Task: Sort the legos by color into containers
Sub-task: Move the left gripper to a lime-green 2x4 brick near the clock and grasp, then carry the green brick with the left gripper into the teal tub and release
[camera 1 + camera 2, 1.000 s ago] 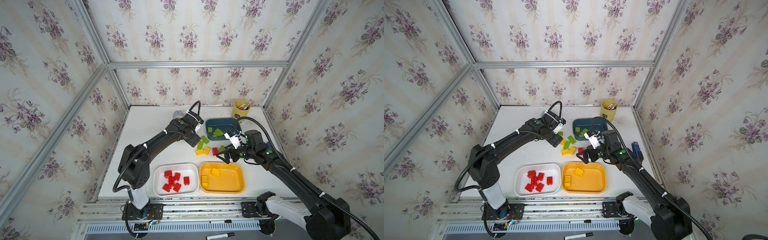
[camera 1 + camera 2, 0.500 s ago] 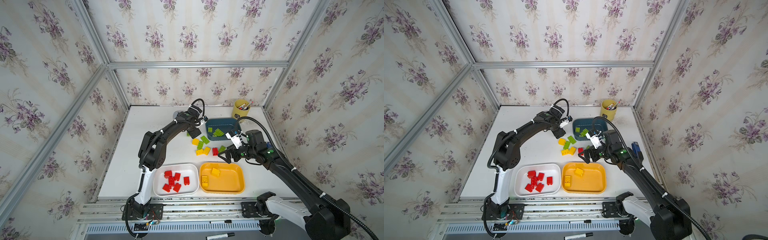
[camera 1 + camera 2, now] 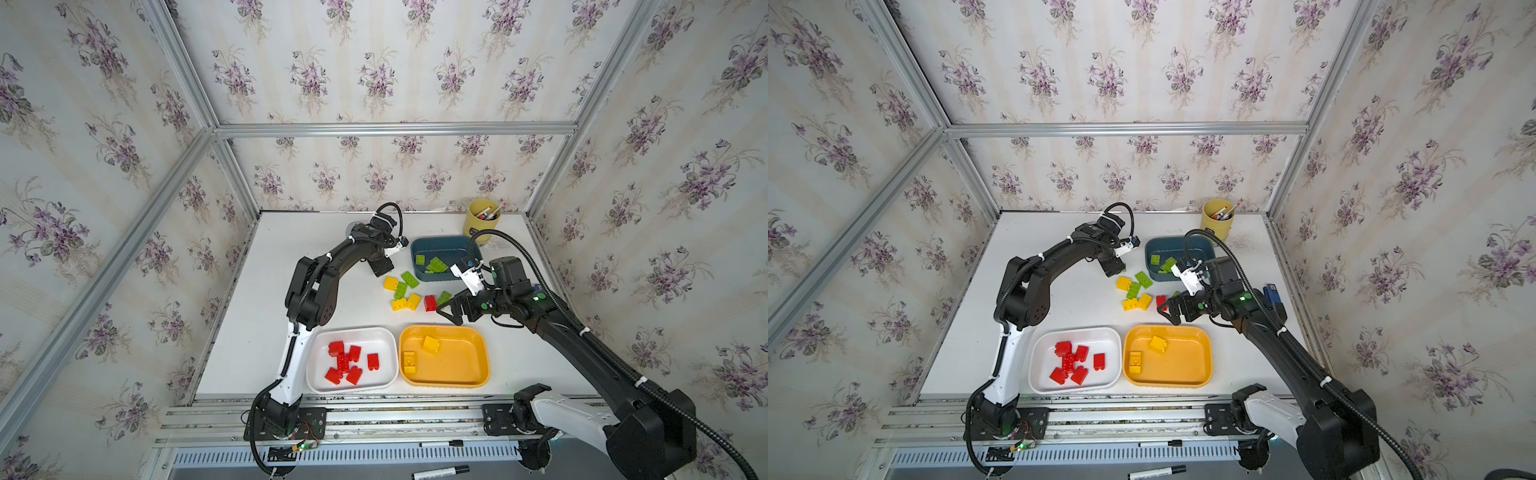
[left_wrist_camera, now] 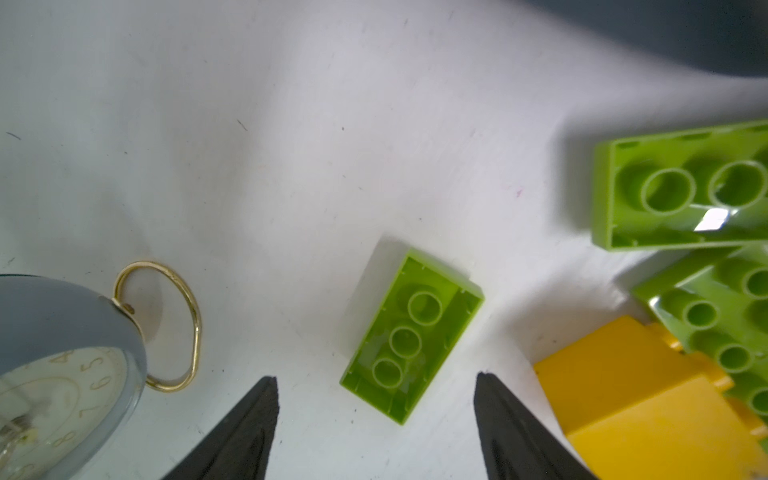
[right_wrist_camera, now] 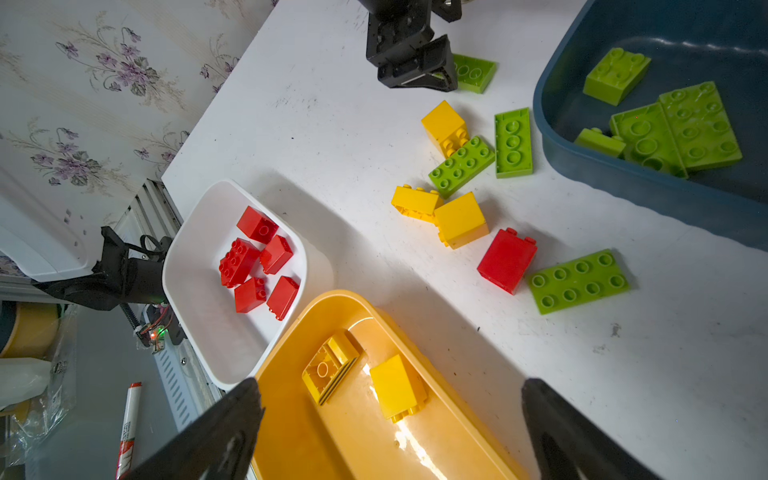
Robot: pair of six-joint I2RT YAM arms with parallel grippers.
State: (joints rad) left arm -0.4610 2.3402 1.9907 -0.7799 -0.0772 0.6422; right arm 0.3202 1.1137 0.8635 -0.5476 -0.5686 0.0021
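The left arm, a second ago stretched low with its elbow far from the teal-blue tray, now stands folded, elbow raised. The white tray of red bricks and the orange-yellow tray lie nearer the camera than the teal-blue tray, unmoved. The right gripper, spread wide and empty, hovers between the teal-blue and orange-yellow trays. The left gripper, just left of the teal-blue tray, is parted and grasps nothing. An upturned lime-green brick lies between its tips, clear of both. The loose legos lie just before the teal-blue tray.
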